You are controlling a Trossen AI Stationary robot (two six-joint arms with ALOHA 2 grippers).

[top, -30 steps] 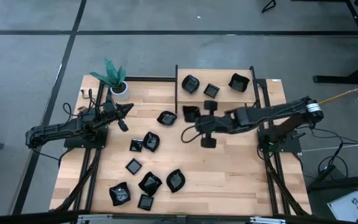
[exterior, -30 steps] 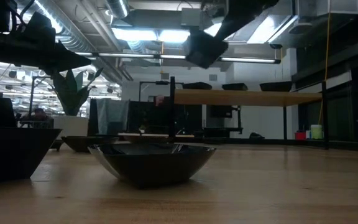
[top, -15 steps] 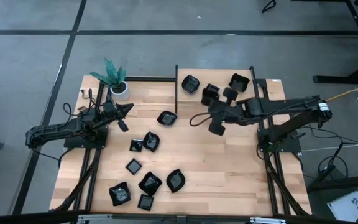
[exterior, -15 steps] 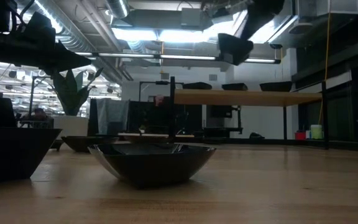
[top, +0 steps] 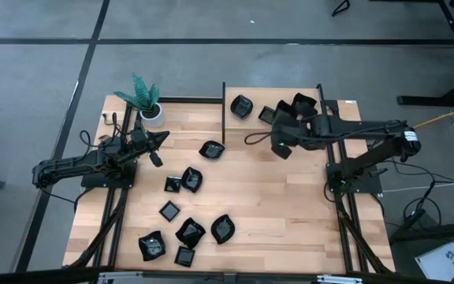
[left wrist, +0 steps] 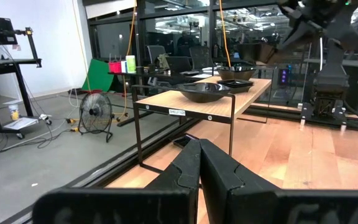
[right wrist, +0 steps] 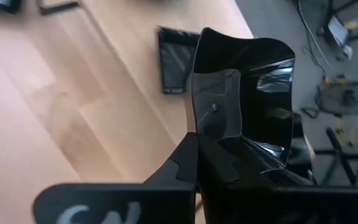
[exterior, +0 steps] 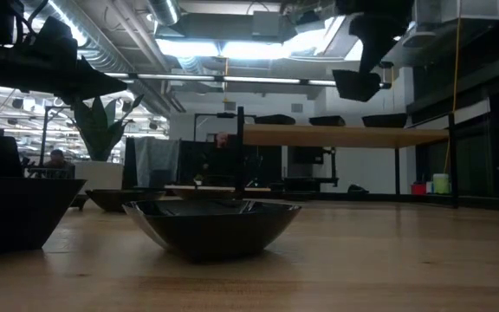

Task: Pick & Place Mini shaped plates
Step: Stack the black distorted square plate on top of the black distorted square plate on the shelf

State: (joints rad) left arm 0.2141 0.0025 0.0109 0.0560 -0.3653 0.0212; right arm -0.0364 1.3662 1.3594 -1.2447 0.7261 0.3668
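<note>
High view: the right gripper (top: 278, 142) hangs over the front edge of the raised wooden shelf (top: 290, 126) at the far side of the table (top: 290, 213), its fingers clamped on the rim of one square black plate (top: 282, 148). The right wrist view shows that held plate (right wrist: 244, 93) edge-on between the pinched fingers, its glossy hollow facing the camera, with the wood below and another flat black dish (right wrist: 176, 59) lying there. In the low view the same plate (exterior: 356, 84) hangs in the air above the shelf (exterior: 345, 134), clear of it.

On the shelf sit three more mini plates: a rounded one (top: 242, 106) near its left end, a small square one (top: 267, 114) just beside the right arm, and a deeper square one (top: 303, 103) towards the right end.

The remaining plates lie scattered on the table. One (top: 211, 149) lies near the shelf's left post, two (top: 190, 178) (top: 173, 185) sit close together at mid-table, a small square one (top: 169, 211) lies nearer the front, and a cluster (top: 190, 232) with a leaf-like dish (top: 223, 229), a pale-glinting one (top: 151, 245) and a little square (top: 184, 256) lies near the front edge.

The left gripper (top: 158, 139) waits at the table's left side, just in front of the potted plant (top: 144, 99), fingers pressed together and holding nothing; the left wrist view shows its closed fingers (left wrist: 194, 168) pointing towards the shelf
</note>
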